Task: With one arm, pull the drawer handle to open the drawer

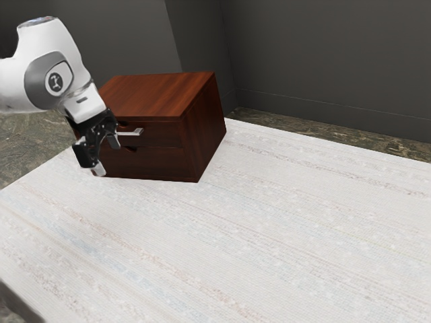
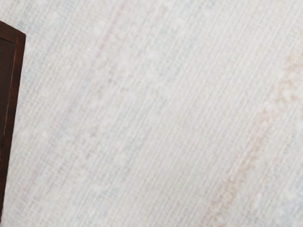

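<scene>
Reaching in from the exterior view's upper left, the white arm (image 1: 40, 74) bends down in front of a dark red-brown wooden cabinet (image 1: 182, 101). The cabinet stands on the pale, faintly striped table (image 1: 269, 222), near its far edge on the exterior view's left.

The black gripper (image 1: 91, 163) hangs just before the cabinet's front face and points down toward the table. Its two fingers stand a little apart with nothing between them. One fingertip (image 1: 99, 171) is light-coloured and sits low, close to the table.

The drawer (image 1: 158, 133) is a band across the middle of the cabinet's front, and it looks about level with the rest of that face. Its grey handle (image 1: 133, 132) is a thin bar sticking out from the drawer front. The handle lies above the fingertips, beside the upper part of the gripper. Whether the two touch cannot be told.

In the wrist view, the table (image 2: 165, 118) lies under the hand, and a dark wooden edge of the cabinet (image 2: 7, 94) shows off to one side.

Grey walls (image 1: 323, 47) and a dark speckled floor (image 1: 337, 131) lie beyond the table.
</scene>
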